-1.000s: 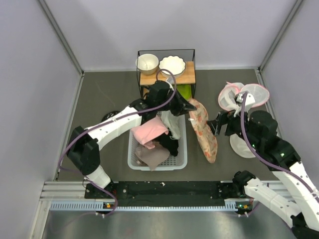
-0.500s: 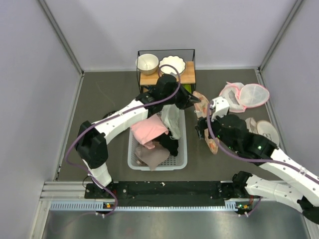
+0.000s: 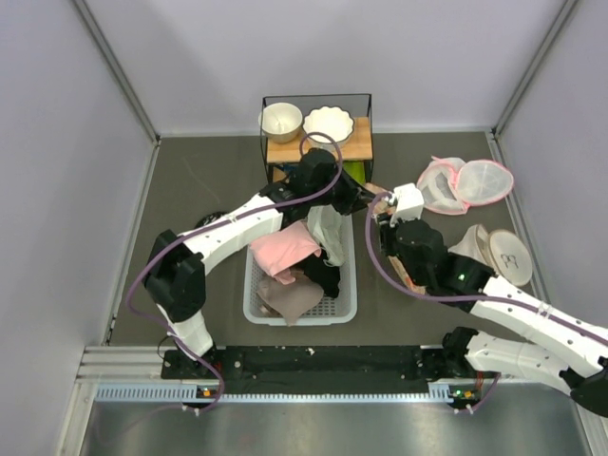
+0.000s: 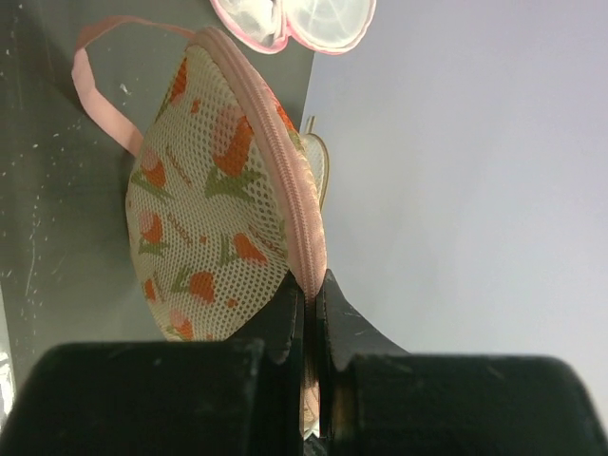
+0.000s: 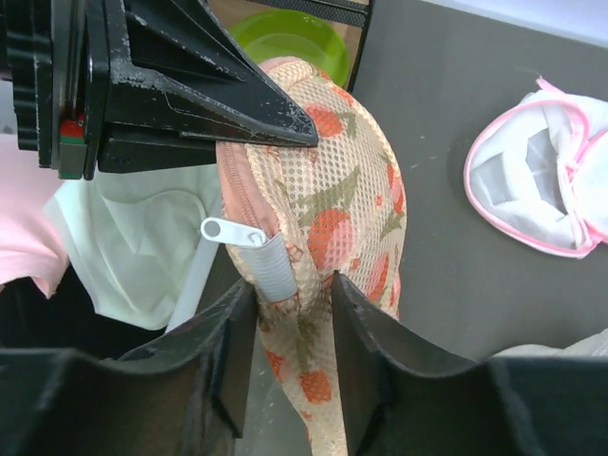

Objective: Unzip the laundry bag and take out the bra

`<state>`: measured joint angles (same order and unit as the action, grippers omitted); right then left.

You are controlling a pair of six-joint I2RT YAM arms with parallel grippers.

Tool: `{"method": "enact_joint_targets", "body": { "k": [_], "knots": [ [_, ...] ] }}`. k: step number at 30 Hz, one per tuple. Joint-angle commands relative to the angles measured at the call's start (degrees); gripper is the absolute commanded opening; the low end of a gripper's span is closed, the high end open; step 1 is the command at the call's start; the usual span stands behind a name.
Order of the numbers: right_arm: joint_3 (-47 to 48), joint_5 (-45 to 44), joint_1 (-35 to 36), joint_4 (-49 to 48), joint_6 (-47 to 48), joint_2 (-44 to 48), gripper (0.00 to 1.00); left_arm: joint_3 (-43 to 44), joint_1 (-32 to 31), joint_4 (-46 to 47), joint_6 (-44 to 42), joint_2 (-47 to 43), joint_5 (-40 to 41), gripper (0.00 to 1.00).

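Note:
The laundry bag (image 4: 214, 190), cream mesh with orange flowers and a pink zipper edge, hangs lifted beside the basket; only a bit of it (image 3: 374, 189) shows from above. My left gripper (image 4: 311, 282) is shut on its pink zipper edge. My right gripper (image 5: 293, 285) has its jaws closed in on the bag's fold (image 5: 332, 237), both fingers touching the mesh just below the white zipper pull (image 5: 228, 231) and its grey tab (image 5: 274, 268). No bra shows in the bag. Black fabric (image 3: 325, 275) lies in the basket; I cannot tell what it is.
A white basket (image 3: 255, 306) holds a pink cloth (image 3: 283, 249) and a pale green-white cloth (image 3: 326, 228). Two white mesh domes with pink rims (image 3: 465, 183) and beige pads (image 3: 503, 255) lie at the right. A wire rack with two bowls (image 3: 316, 123) stands behind.
My right arm swung left from the mesh domes to the bag, and its jaws narrowed around the fabric by the zipper pull. The left gripper kept its hold, shifting slightly.

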<state>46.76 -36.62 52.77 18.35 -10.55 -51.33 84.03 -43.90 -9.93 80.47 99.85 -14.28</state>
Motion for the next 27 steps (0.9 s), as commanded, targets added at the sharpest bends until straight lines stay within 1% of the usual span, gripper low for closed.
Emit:
{"method": "enact_joint_targets", "body": {
  "k": [1, 2, 4, 5, 7, 8, 10, 11, 12, 15, 17, 18, 19, 20, 21, 22, 23, 24, 25, 26, 27],
  "knots": [
    [-1.2, -2.2, 0.6, -8.2, 2.8, 1.8, 0.32, -1.8, -0.1, 4.6, 1.6, -3.4, -2.6, 0.0],
    [-1.4, -2.5, 0.6, -8.3, 3.0, 1.8, 0.25, -2.5, -0.1, 5.2, 1.9, -4.0, -2.8, 0.0],
    [-2.0, -2.6, -0.2, -8.3, 3.8, 2.3, 0.23, -4.1, 0.0, 6.0, 2.3, -4.8, -2.8, 0.0],
    [-2.4, -2.3, -0.5, -8.2, 3.9, 2.7, 0.17, -4.7, 0.0, 6.8, 2.4, -5.4, -2.8, 0.0],
    [-3.7, 0.4, -2.2, -8.4, 4.1, 4.8, 0.08, -5.7, 0.0, 7.0, 2.2, -5.8, -2.7, 0.0],
    [-4.1, 1.3, -2.8, -8.4, 4.1, 5.6, 0.0, -6.2, 0.0, 7.6, 1.9, -6.2, -2.8, 0.0],
    [-4.8, 4.6, -4.8, -7.6, 4.4, 8.4, 0.0, -7.2, 0.0, 8.3, 1.6, -6.4, -3.0, 0.0],
    [-4.7, 5.5, -5.3, -7.0, 4.4, 9.4, 0.0, -8.6, 0.0, 11.1, 1.6, -6.6, -3.3, 0.08],
    [-3.8, 7.0, -5.6, -5.0, 4.3, 10.0, 0.0, -9.2, 0.0, 12.0, 1.6, -6.6, -3.5, 0.13],
    [-0.7, 9.5, -6.5, 1.0, 3.4, 10.6, 0.0, -10.6, 0.1, 14.7, 1.7, -6.1, -5.4, 0.24],
    [0.8, 11.1, -6.5, 4.0, 3.3, 10.1, 0.0, -10.6, 0.0, 15.9, 0.8, -5.2, -7.2, 0.37],
    [2.4, 12.5, -6.5, 5.4, 2.8, 9.8, 0.0, -10.0, 0.4, 15.7, 0.0, -4.8, -8.2, 0.5],
    [3.2, 13.4, -6.5, 8.5, 2.7, 9.6, 0.0, -9.5, 0.5, 15.3, -0.9, -4.4, -9.1, 0.55],
    [3.8, 14.2, -6.4, 9.9, 2.5, 9.5, 0.0, -10.1, 0.8, 17.3, -1.6, -4.1, -11.9, 0.55],
    [5.0, 15.4, -6.4, 11.4, 1.8, 9.3, 0.0, -11.3, 1.4, 20.3, -1.0, -4.1, -13.0, 0.56],
    [5.4, 16.0, -6.5, 13.4, 1.5, 9.3, 0.0, -12.6, 1.6, 25.9, 0.0, -4.5, -13.5, 0.56],
    [5.8, 16.4, -6.5, 14.3, 1.1, 9.4, 0.0, -15.0, 1.8, 28.2, 0.7, -5.6, -13.1, 0.57],
    [6.1, 16.8, -6.5, 14.9, 0.7, 9.6, 0.0, -15.5, 2.1, 29.3, -0.2, -6.2, -12.5, 0.57],
    [6.2, 17.3, -6.5, 15.3, 0.7, 9.7, 0.0, -15.3, 2.4, 28.5, -1.7, -6.8, -12.1, 0.57],
    [6.3, 17.5, -6.5, 16.1, 0.8, 9.8, 0.0, -13.9, 2.5, 24.7, -6.4, -7.8, -11.5, 0.57],
    [6.2, 18.0, -6.5, 16.5, 0.8, 10.1, 0.0, -13.2, 2.6, 21.8, -9.3, -8.4, -9.7, 0.57]
  ]
}}
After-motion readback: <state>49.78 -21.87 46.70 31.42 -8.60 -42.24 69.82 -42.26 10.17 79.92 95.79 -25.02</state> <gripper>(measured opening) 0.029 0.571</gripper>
